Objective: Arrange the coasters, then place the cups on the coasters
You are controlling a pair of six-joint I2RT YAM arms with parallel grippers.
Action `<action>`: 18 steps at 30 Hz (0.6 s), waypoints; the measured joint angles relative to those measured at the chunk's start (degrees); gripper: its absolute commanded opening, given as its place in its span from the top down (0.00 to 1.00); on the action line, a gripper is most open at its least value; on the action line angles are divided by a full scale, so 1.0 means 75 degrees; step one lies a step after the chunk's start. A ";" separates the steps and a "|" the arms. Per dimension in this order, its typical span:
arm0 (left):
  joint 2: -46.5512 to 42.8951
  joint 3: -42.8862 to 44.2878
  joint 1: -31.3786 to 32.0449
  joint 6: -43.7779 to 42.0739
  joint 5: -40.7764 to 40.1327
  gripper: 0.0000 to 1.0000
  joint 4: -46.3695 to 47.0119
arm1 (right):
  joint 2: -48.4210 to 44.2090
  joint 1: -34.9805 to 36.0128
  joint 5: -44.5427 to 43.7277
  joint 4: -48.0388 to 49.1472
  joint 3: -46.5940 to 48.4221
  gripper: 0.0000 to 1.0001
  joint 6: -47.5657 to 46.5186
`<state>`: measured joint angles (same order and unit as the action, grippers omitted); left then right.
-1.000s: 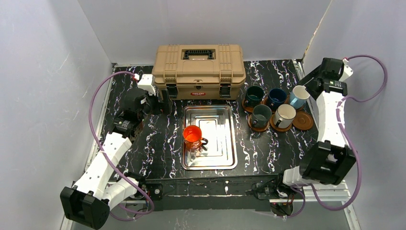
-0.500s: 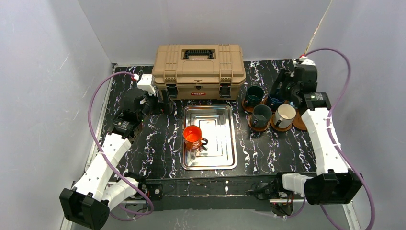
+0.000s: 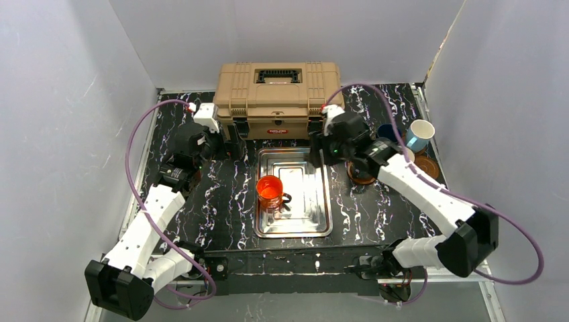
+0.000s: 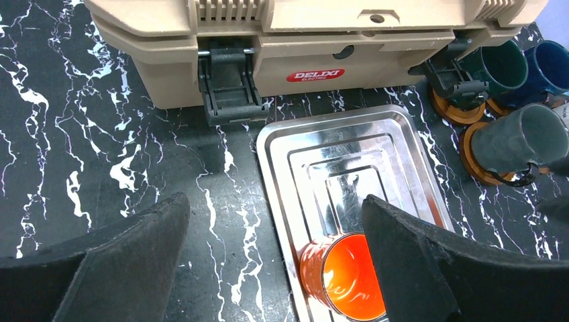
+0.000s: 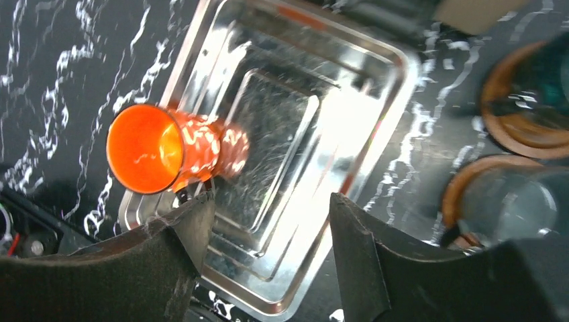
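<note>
An orange cup (image 3: 270,190) stands upright on the steel tray (image 3: 312,225), also in the left wrist view (image 4: 342,275) and the right wrist view (image 5: 168,147). My right gripper (image 3: 321,153) hovers open over the tray's far right corner, and its fingers (image 5: 188,228) hold nothing. My left gripper (image 3: 231,144) is open beside the toolbox, empty. Teal (image 4: 500,67), navy (image 4: 550,64) and grey-green (image 4: 520,137) cups sit on brown coasters (image 4: 473,157). A pale blue cup (image 3: 419,134) stands at the far right. One coaster (image 3: 427,168) lies bare. My right arm hides some of this group from above.
A tan toolbox (image 3: 278,90) stands shut at the back, just behind the tray. White walls close in on both sides. Purple cables loop from both arms. The cups and coasters crowd the right side near the wall.
My right arm has swung from the far right corner leftward to the tray's far right corner. The pale blue cup stays where it was. The left arm has not moved.
</note>
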<state>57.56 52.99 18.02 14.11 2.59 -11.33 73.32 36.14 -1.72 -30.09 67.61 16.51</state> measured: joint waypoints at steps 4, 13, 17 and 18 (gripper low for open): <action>-0.0023 -0.0003 0.0000 -0.0055 -0.0026 0.02 0.0052 | 0.0557 0.1151 -0.0251 0.0163 0.0000 0.30 -0.0105; -0.0134 -0.0003 0.0000 -0.0137 -0.0140 0.02 0.0085 | 0.1935 0.2500 -0.0755 0.0329 0.0326 0.34 -0.0294; -0.0134 -0.0003 0.0000 -0.0137 -0.0154 0.02 0.0085 | 0.2576 0.2769 -0.0935 0.0452 0.0638 0.37 -0.0388; -0.0134 -0.0003 0.0000 -0.0137 -0.0154 0.02 0.0085 | 0.2734 0.2815 -0.0968 0.0466 0.0731 0.37 -0.0420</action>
<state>56.55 52.97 18.02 13.08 1.43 -10.70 93.82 57.25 -8.97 -26.59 73.10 13.37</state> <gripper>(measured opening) 0.982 0.649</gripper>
